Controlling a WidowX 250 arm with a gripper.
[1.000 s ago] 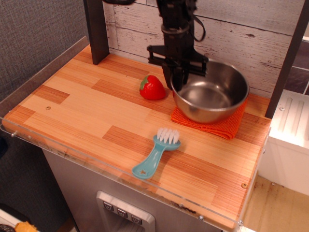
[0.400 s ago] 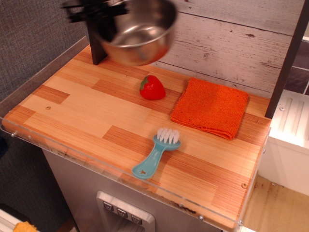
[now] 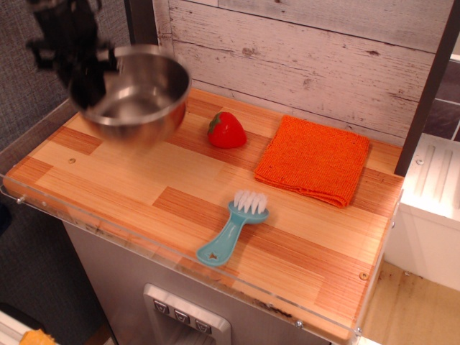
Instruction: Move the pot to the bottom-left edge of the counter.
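The shiny steel pot [image 3: 140, 97] hangs in the air above the far-left part of the wooden counter [image 3: 129, 180], slightly blurred. My black gripper [image 3: 86, 79] is at the pot's left rim, shut on it, holding it up off the wood. The pot's shadow falls on the planks below it. The arm above the gripper runs out of the frame at the top left.
A red strawberry [image 3: 227, 131] lies just right of the pot. An orange knitted cloth [image 3: 313, 159] lies flat at the back right. A teal brush [image 3: 231, 228] lies near the front edge. A dark post [image 3: 141, 21] stands at the back left. A clear acrylic rim [image 3: 144, 241] edges the counter.
The pot was lifted off the orange cloth, carried left across the back of the counter, and has now come lower and further left. The cloth lies bare.
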